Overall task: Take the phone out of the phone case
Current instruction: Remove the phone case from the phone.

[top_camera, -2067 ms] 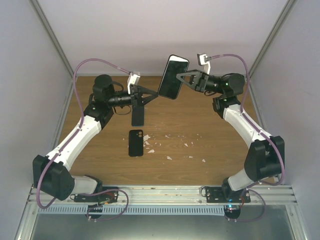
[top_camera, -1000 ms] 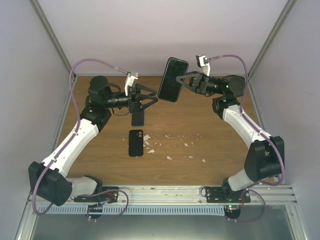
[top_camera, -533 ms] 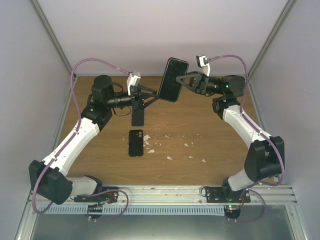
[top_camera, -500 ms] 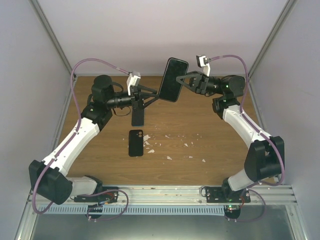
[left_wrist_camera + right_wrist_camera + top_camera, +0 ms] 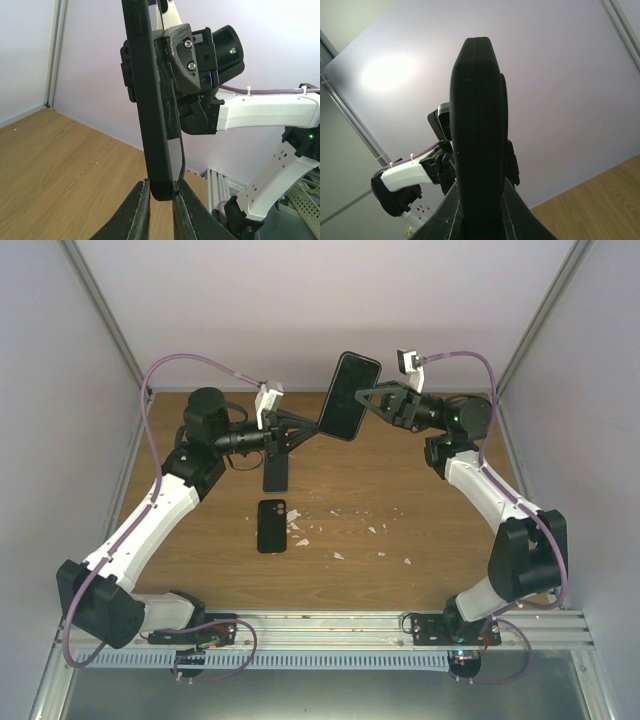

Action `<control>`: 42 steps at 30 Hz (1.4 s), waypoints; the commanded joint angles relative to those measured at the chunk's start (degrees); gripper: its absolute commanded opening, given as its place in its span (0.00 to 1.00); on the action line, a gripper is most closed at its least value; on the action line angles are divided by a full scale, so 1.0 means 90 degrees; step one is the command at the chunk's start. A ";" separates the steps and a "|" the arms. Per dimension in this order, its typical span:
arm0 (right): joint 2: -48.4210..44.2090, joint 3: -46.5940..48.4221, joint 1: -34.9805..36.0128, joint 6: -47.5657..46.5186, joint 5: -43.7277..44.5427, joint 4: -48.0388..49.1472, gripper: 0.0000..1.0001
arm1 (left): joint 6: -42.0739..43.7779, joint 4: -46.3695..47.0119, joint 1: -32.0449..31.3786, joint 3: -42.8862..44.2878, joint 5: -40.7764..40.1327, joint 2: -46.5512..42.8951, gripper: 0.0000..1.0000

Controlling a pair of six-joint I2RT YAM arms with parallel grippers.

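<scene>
The phone (image 5: 346,380) hangs in the air over the far edge of the tabletop (image 5: 430,540), well clear of the wood, with the pale back wall close behind it and open room below. It still sits in its phone case (image 5: 149,125).

The right hand (image 5: 361,397) is clamped on the phone's right side. The left hand (image 5: 318,423) is pinching its lower end, case and all. The two hands meet near the middle of the far edge, and both side walls are well apart from them.

The top view shows the glossy dark screen and what lies on the wood: a black phone-shaped slab (image 5: 271,525) near the centre, a second dark slab (image 5: 275,473) just beyond it towards the far edge, and scattered white flecks (image 5: 340,520).

The left wrist view shows what the top view cannot: the case's matte edge with raised side buttons, and the left fingers (image 5: 138,210) pressed on either side of its rounded end. The right wrist view shows the phone edge-on, a smooth black rounded bar rising from between the right fingers (image 5: 451,212).
</scene>
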 commanded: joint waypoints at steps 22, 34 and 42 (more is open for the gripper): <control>-0.0204 -0.0119 0.0626 0.1414 -0.0001 0.2244 0.00 | 0.0448 -0.0748 0.0134 0.0446 -0.1155 0.0597 0.20; -0.0156 -0.0401 0.1072 0.1050 -0.0255 0.1978 0.01 | 0.0826 -0.0878 0.0005 0.1369 -0.1191 0.1003 0.41; -0.0006 -0.0591 0.1501 0.0685 -0.0441 0.1569 0.00 | 0.0936 -0.0871 -0.0314 0.1801 0.0041 0.1163 0.40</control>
